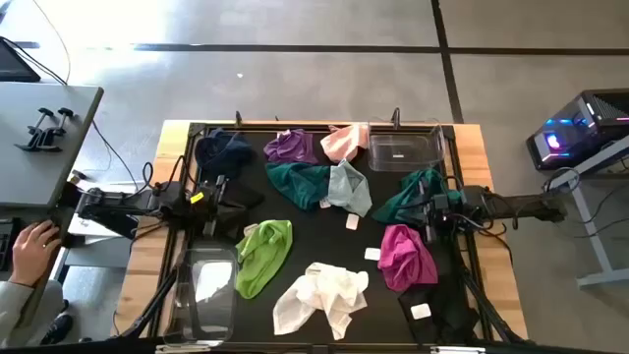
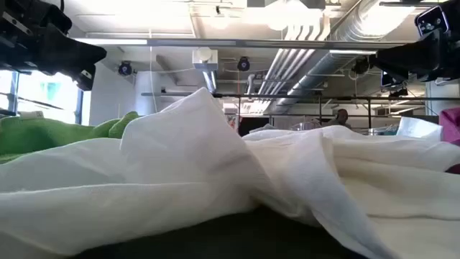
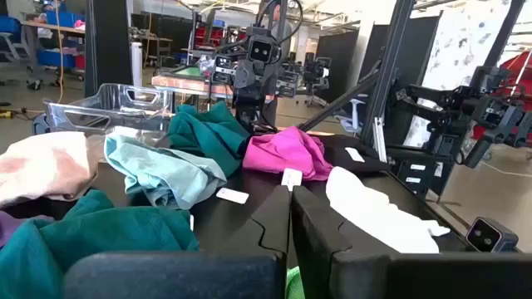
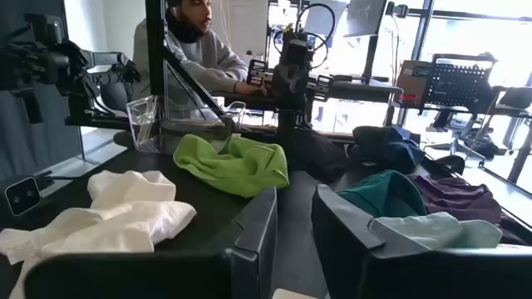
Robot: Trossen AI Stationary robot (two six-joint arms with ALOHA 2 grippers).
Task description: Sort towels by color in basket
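Observation:
Towels lie spread on the black table (image 1: 324,236): navy (image 1: 221,152), purple (image 1: 292,147), pink (image 1: 344,141), teal (image 1: 300,182), mint (image 1: 349,187), a second teal one (image 1: 413,197), magenta (image 1: 406,256), lime (image 1: 263,256), white (image 1: 319,295) and black (image 1: 447,305). My left gripper (image 1: 224,197) hovers at the table's left side, near the navy towel. It is shut and empty in its wrist view (image 3: 291,203). My right gripper (image 1: 429,211) hovers at the right side, beside the second teal towel. It is open and empty (image 4: 295,212).
A clear plastic basket (image 1: 405,150) stands at the far edge, right of the pink towel. Another clear basket (image 1: 206,290) stands at the near left corner. Small white paper tags (image 1: 352,221) lie between the towels. A person's hand (image 1: 34,241) rests left of the table.

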